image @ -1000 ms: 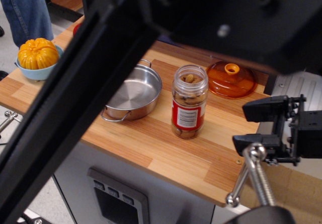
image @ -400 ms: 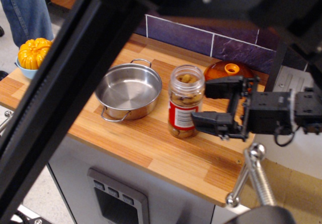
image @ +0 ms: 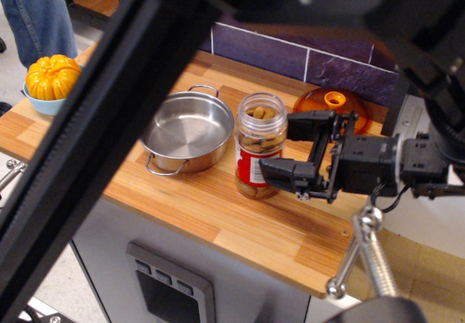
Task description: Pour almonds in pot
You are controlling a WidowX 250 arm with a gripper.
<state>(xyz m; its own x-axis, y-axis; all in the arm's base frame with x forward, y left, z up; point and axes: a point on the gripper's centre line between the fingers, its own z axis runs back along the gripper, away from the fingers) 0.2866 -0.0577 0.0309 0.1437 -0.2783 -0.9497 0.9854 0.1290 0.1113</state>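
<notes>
The almonds fill a clear plastic jar with a red and white label, standing upright and lidless on the wooden counter. The pot, a shallow shiny steel pan with two loop handles, sits empty just left of the jar. My gripper reaches in from the right with its black fingers spread. One finger is behind the jar's right side and the other is in front of its label, at or very near the jar. I cannot tell whether they press on it.
An orange translucent lid lies behind the gripper. A light-blue bowl holding an orange pumpkin-like thing sits at the far left. A black arm beam crosses the foreground. A metal clamp handle sticks up at the counter's right front edge.
My gripper has moved left from the counter's right edge to the jar, its fingers now on either side of it. The jar has shifted slightly left, toward the pot.
</notes>
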